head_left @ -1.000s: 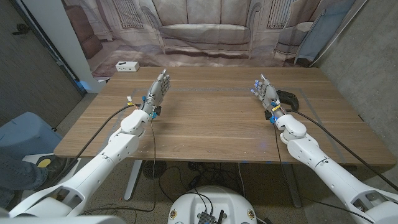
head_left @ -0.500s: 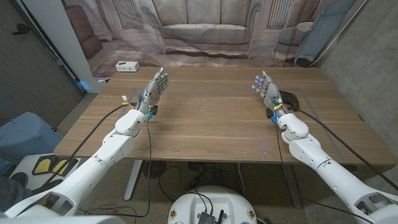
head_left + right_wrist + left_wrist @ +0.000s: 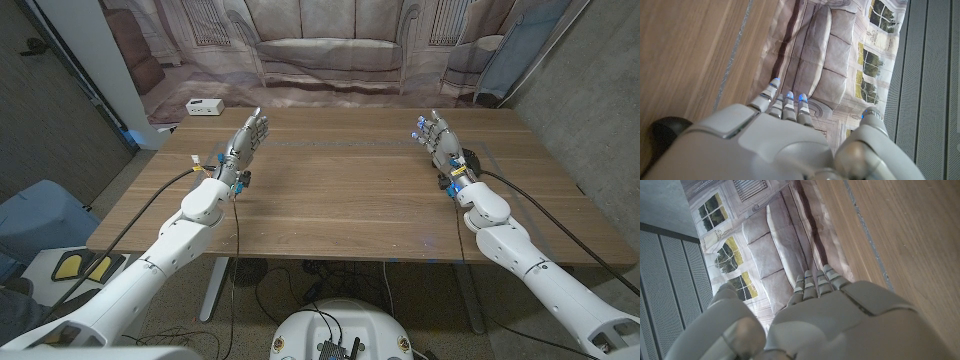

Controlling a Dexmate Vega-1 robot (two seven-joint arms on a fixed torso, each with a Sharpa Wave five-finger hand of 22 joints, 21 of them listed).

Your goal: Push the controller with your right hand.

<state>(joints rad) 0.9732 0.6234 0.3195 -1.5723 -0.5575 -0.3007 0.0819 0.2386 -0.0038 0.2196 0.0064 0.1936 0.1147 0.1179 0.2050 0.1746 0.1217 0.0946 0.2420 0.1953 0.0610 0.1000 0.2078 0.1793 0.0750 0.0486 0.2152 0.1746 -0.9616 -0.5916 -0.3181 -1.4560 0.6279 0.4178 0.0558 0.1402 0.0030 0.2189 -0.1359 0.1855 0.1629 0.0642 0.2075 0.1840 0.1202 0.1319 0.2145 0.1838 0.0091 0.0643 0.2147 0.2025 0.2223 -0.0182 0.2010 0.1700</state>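
A black controller point(image 3: 478, 160) lies on the wooden table point(image 3: 340, 190) at the right, partly hidden behind my right hand point(image 3: 440, 143). That hand is held edge down with its fingers stretched out together and holds nothing. I cannot tell whether it and the controller touch. In the right wrist view the controller point(image 3: 666, 132) is a dark shape beside the back of my right hand point(image 3: 765, 145). My left hand point(image 3: 246, 143) is held upright and open above the table's left, also seen as my left hand point(image 3: 840, 315) in the left wrist view.
A small white box point(image 3: 203, 106) sits on the table's far left corner. A printed sofa backdrop point(image 3: 330, 50) hangs behind the table. A blue chair point(image 3: 40, 215) stands at the left. Cables run along both forearms.
My right hand has risen a little and moved slightly to the right, now hiding more of the controller. My left hand has barely moved.
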